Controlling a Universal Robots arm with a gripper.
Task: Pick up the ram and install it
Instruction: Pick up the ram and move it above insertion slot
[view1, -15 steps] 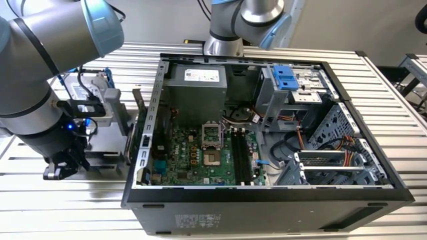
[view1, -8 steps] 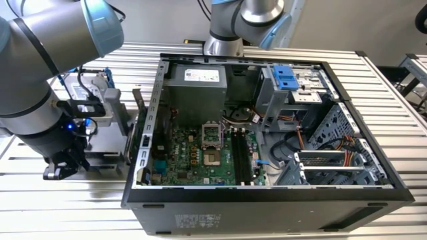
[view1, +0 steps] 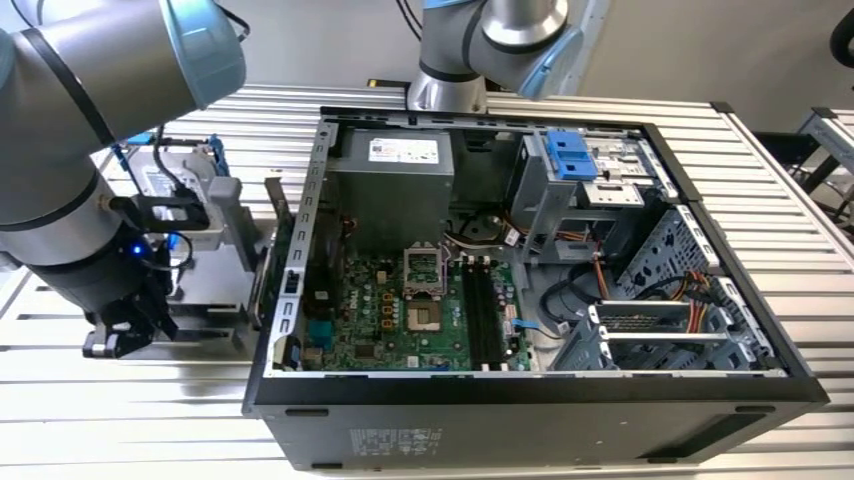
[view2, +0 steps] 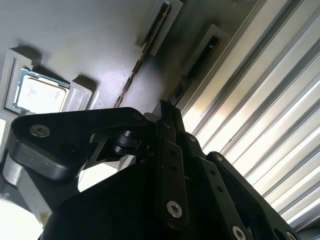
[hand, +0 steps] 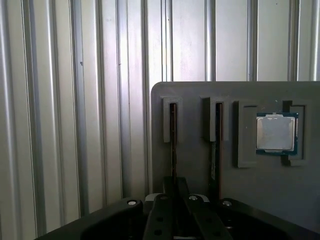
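The ram (hand: 173, 140) is a thin dark stick standing on edge in a slot of a grey tray (hand: 200, 92), in the slot farthest from the processor chip. My gripper (hand: 174, 181) sits over its near end, fingers drawn together on the stick. In the second wrist view the same ram (view2: 197, 67) runs straight to the gripper (view2: 169, 107). A second stick (hand: 216, 145) stands in the neighbouring slot. In the exterior view the gripper (view1: 118, 340) hangs low at the exterior view's left of the open computer case (view1: 534, 420).
A processor chip (hand: 276, 132) lies in a tray pocket beside the sticks. The case's motherboard has long dark memory slots (view1: 483, 315). A card with a metal bracket (view1: 274, 215) and a silver drive (view1: 180, 175) stand between arm and case. Ribbed metal table (hand: 60, 125) surrounds everything.
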